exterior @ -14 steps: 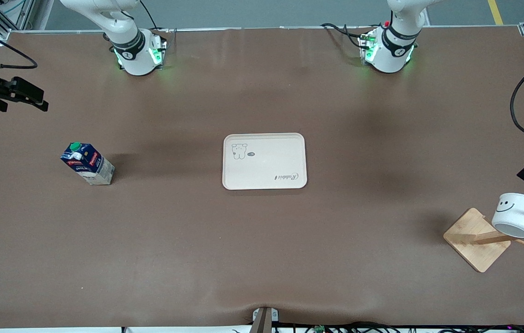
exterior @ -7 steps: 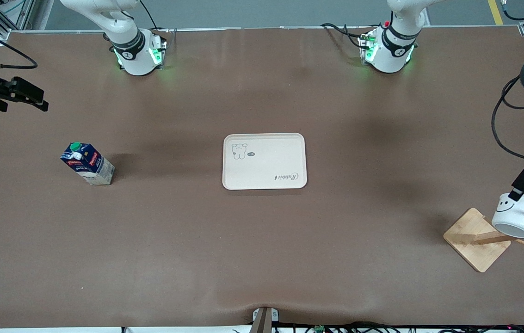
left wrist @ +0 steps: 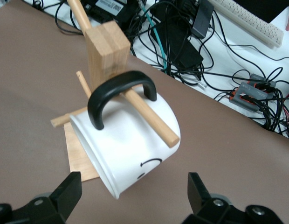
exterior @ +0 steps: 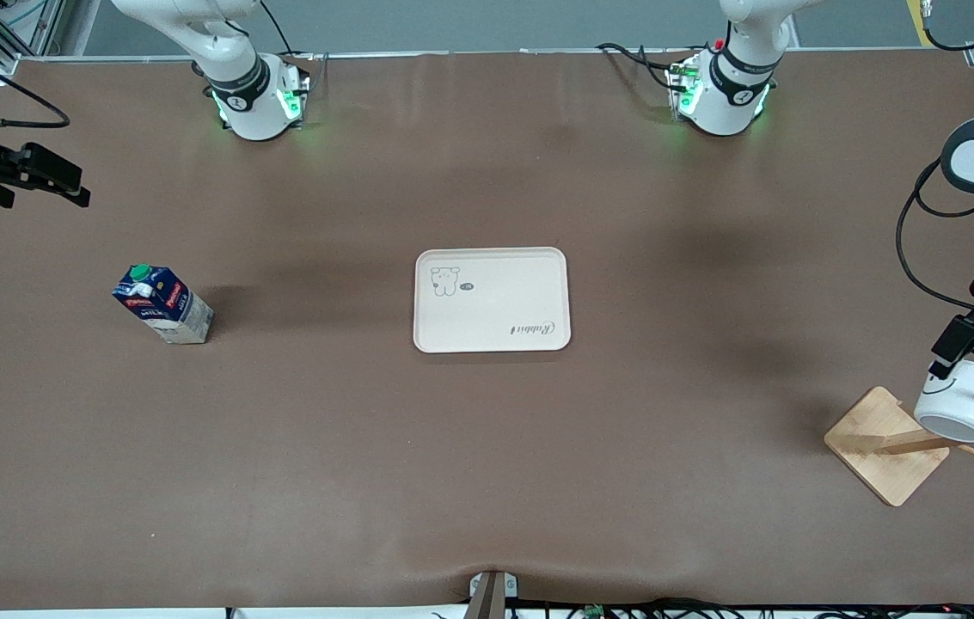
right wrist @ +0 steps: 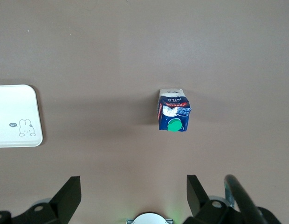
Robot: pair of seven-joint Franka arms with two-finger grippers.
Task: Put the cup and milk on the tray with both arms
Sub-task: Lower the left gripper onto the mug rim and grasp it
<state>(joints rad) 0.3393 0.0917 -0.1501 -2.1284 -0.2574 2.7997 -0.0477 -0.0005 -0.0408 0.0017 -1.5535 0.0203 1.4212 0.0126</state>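
The white cup (exterior: 959,404) with a smiley face hangs tilted by its black handle (left wrist: 117,94) on a peg of the wooden rack, at the left arm's end of the table. My left gripper (exterior: 953,348) hovers just above the cup (left wrist: 130,147), open, a finger on either side and nothing touched. The blue milk (exterior: 162,303) carton with its green cap stands upright toward the right arm's end. My right gripper (exterior: 38,176) waits high over the table's edge there, open and empty, looking down on the milk (right wrist: 174,115). The cream tray (exterior: 492,335) lies mid-table, bare.
The rack's square wooden base (exterior: 878,447) and upright post (left wrist: 106,49) stand under the cup, close to the table's end. Cables and power bricks (left wrist: 196,32) lie off the table edge. A small bracket (exterior: 491,591) sits at the front edge. Both arm bases (exterior: 256,99) stand along the top.
The left arm has swung in from the table's end and come down until its gripper hangs just above the cup. The right arm, milk and tray have not moved.
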